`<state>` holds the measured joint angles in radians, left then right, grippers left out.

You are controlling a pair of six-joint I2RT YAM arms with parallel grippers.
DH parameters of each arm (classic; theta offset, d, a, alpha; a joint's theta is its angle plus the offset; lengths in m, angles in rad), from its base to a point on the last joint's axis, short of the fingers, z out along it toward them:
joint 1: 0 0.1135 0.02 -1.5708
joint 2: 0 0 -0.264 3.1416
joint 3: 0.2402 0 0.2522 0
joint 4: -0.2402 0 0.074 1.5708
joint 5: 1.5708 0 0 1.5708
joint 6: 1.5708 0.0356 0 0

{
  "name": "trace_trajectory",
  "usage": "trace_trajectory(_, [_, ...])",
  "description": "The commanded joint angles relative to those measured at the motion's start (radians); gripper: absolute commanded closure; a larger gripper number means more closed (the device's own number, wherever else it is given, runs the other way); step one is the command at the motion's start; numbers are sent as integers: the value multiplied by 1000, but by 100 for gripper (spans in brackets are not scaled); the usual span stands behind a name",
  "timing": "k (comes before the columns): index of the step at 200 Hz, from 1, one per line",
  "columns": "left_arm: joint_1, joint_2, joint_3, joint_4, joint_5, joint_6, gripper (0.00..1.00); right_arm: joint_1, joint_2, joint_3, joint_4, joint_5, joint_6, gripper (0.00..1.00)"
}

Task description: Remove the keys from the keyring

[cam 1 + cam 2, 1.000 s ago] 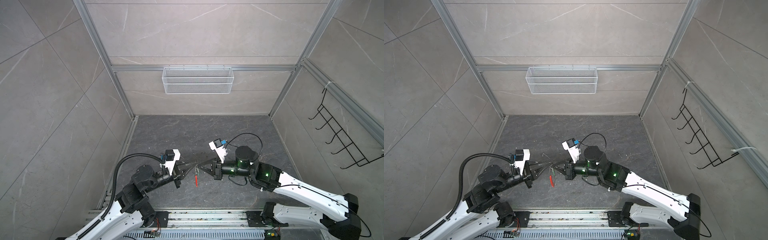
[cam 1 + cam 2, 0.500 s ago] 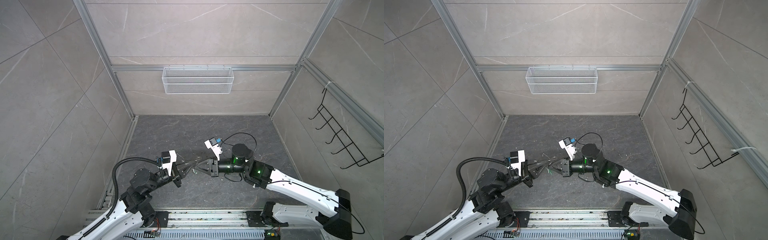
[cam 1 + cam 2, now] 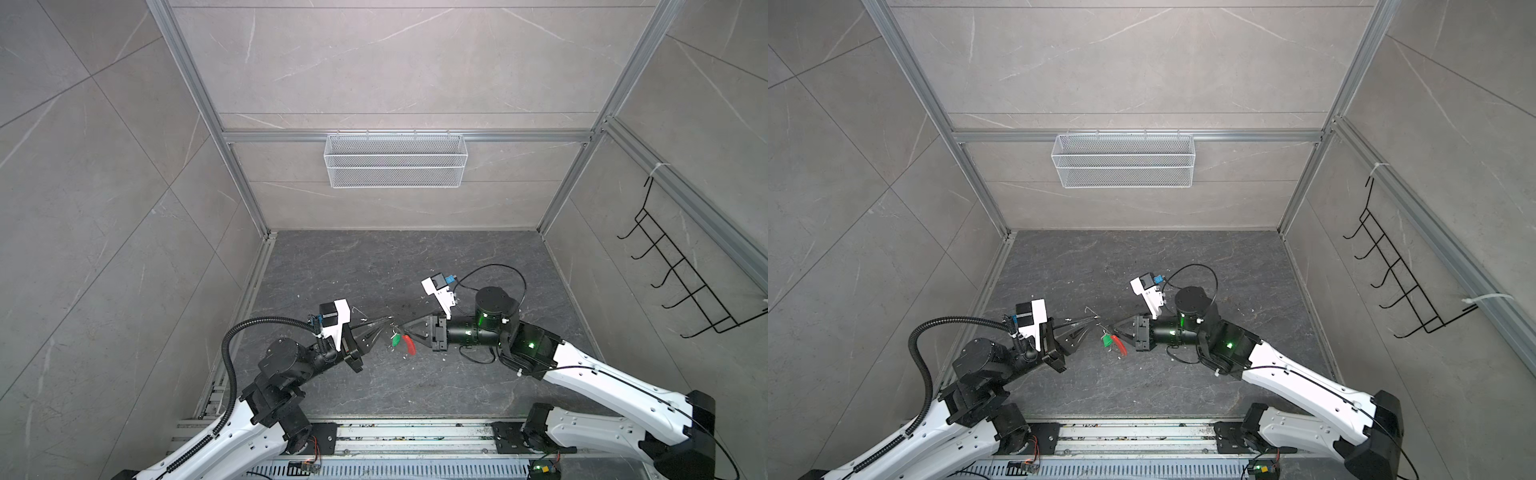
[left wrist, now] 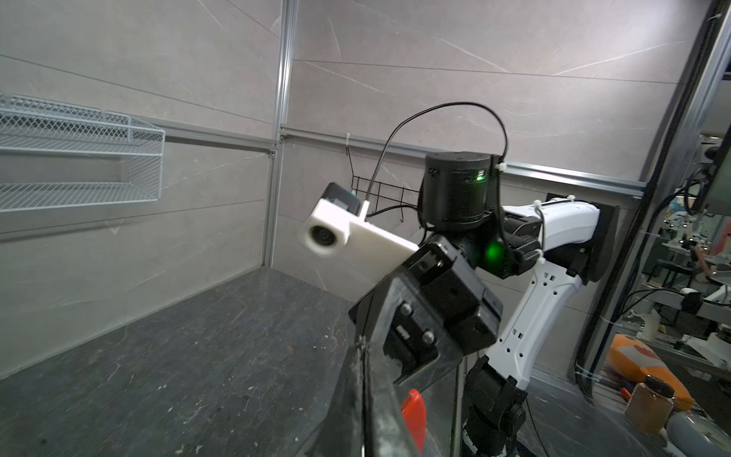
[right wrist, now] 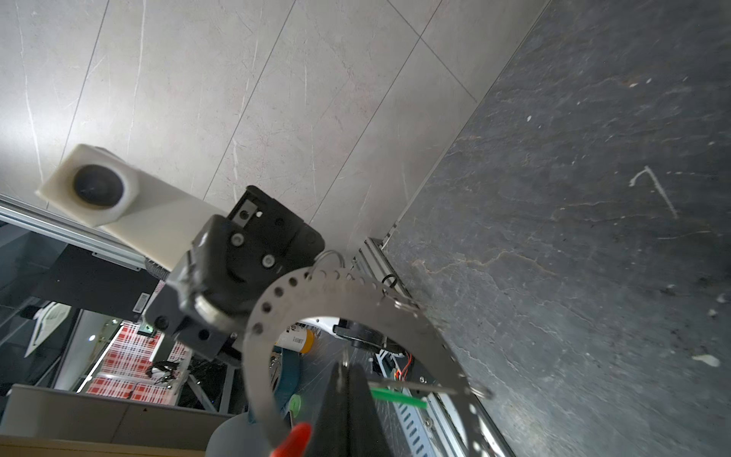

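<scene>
Both grippers meet tip to tip high over the dark floor. My left gripper is shut; a thin edge runs between its fingers, apparently the keyring. The keyring is a grey band dotted with holes that arcs round my right fingertips. Its red segment hangs under the grippers. My right gripper is shut with a sliver of metal at its tips, right beside the green key. A thin metal piece links that key to a hole in the band.
A white wire basket hangs on the back wall. A black hook rack is fixed to the right wall. Small pale scraps lie on the floor. An aluminium rail runs along the front edge.
The right arm swung in toward the left, then drew back to the right. The green key now shows beside the red segment, which earlier hung alone between the grippers. Both grippers stayed shut.
</scene>
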<state>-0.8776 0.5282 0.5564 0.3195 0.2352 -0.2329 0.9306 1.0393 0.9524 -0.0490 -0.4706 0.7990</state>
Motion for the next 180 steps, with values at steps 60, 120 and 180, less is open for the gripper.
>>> trace_trajectory(60, [-5,-60,37,-144,-107,-16,100,-4,-124,42,-415,444,-297,100])
trace_trajectory(120, [-4,-103,16,-222,-161,-59,100,-97,84,-79,-350,353,-299,100])
trace_trajectory(180, [-5,-122,-6,-229,-171,-76,100,-263,212,-251,-282,388,-231,100])
